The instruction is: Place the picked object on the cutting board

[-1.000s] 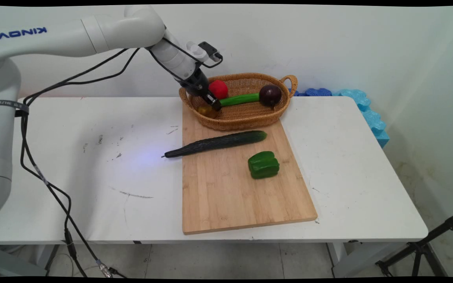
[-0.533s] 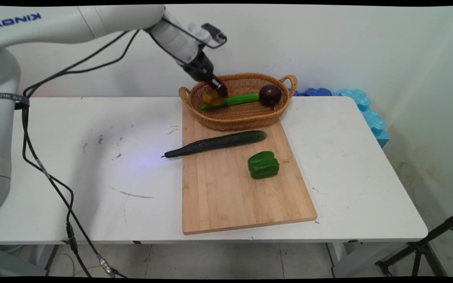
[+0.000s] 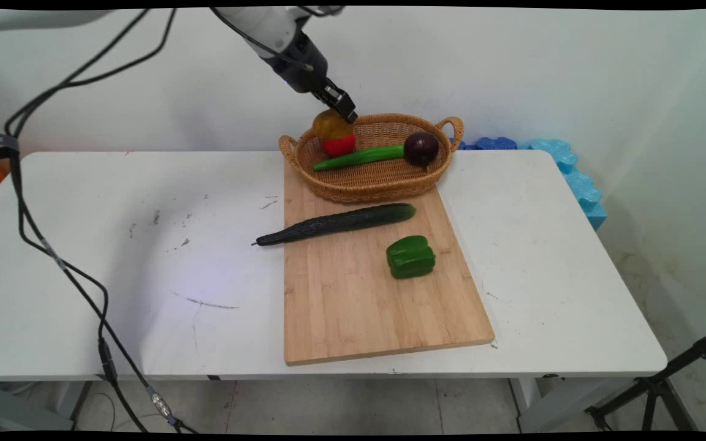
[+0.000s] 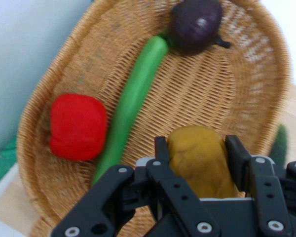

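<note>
in the main view the black gripper (image 3: 342, 111) is hanging above the left end of the wicker basket (image 3: 383, 184), its fingers pinching a yellow-brown potato (image 3: 330, 125) that is sitting clear of the basket floor. right below the potato a red pepper (image 3: 341, 145) is lying in the basket, with a light green cucumber (image 3: 362, 157) stretching across to a dark purple onion (image 3: 421, 147) at the right end. the basket is resting on the far end of a wooden cutting board (image 3: 359, 306) on the white bench (image 3: 114, 257). a long dark cucumber (image 3: 337, 223) is lying just in front of the basket, its tip poking off the board's left edge, and a green pepper (image 3: 411, 256) is sitting near it on the board.

in the hand view the fingers (image 4: 163, 150) are pressing against both sides of the potato (image 4: 202, 160), with the basket (image 4: 256, 89) open beneath. the red pepper (image 4: 78, 127) is lying beside the light green cucumber (image 4: 133, 98), which is touching the onion (image 4: 196, 23).
</note>
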Controlling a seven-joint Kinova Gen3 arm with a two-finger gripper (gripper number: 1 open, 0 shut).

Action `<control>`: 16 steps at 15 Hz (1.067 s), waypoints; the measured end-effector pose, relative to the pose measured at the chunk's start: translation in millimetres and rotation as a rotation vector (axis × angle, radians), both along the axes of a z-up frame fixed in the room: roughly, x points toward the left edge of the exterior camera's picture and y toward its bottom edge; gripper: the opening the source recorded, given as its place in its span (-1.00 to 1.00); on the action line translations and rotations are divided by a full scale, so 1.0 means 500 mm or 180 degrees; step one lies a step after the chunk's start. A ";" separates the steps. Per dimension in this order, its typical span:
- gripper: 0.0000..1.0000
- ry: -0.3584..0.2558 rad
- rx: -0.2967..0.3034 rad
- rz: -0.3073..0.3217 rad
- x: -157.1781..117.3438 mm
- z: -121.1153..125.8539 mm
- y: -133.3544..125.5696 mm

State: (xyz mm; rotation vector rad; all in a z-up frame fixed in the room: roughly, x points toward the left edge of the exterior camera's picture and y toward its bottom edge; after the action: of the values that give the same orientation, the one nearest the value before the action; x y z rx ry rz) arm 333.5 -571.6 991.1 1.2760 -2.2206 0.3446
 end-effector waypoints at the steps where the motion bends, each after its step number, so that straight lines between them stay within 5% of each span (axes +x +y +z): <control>1: -1.00 0.0073 0.0034 -0.0013 0.006 0.015 0.019; 4: -1.00 0.0332 0.0143 -0.0112 0.024 0.047 0.083; 8: -1.00 0.0659 0.0184 -0.0625 0.001 0.082 0.209; 11: -1.00 0.0634 0.0231 -0.0958 -0.032 0.063 0.299; 16: -1.00 0.0324 0.0314 -0.1100 -0.054 -0.022 0.377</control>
State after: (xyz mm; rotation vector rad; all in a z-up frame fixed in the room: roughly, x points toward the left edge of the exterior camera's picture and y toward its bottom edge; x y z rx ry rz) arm 306.3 -383.2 979.9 0.9097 -2.3384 0.0375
